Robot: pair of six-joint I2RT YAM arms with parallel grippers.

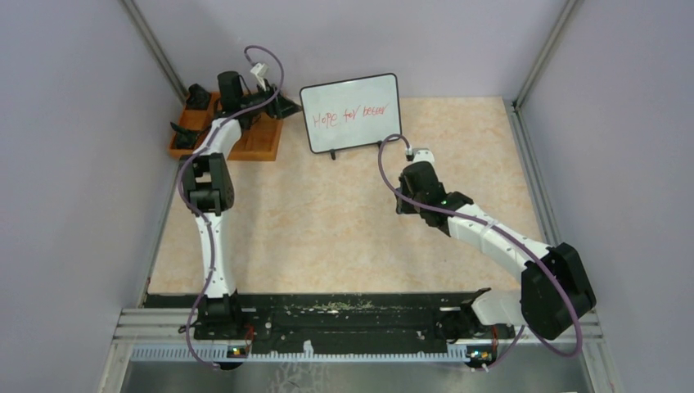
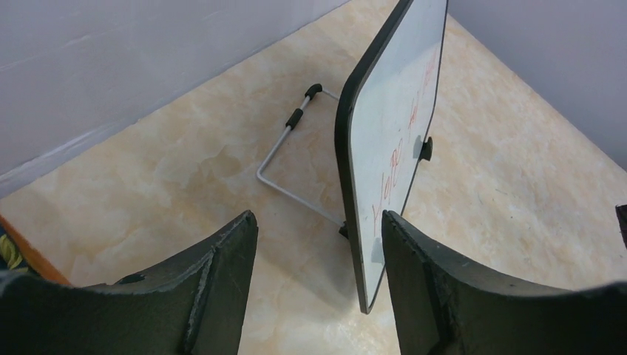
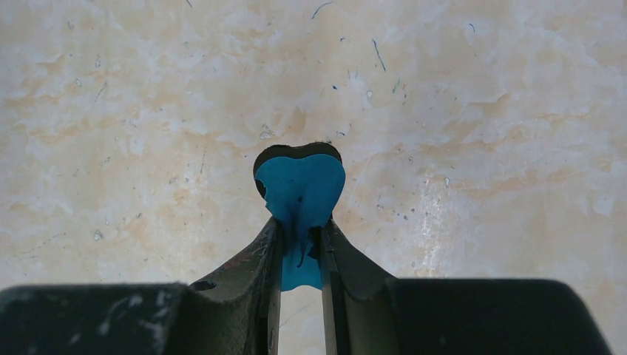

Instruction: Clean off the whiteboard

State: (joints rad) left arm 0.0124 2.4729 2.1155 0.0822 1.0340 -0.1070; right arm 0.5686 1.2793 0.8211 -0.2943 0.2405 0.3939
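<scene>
The whiteboard stands upright at the back of the table, with a thin black frame and red handwriting on it. My left gripper is at its left edge. In the left wrist view the gripper is open, and the board's near edge sits between the fingers, close to the right finger. My right gripper points down at the table in front of the board, apart from it. In the right wrist view it is shut on a small blue eraser pad with a dark backing.
An orange wooden tray with dark items sits at the back left, under the left arm. The board's wire stand rests on the table behind it. Grey walls enclose the beige table on three sides.
</scene>
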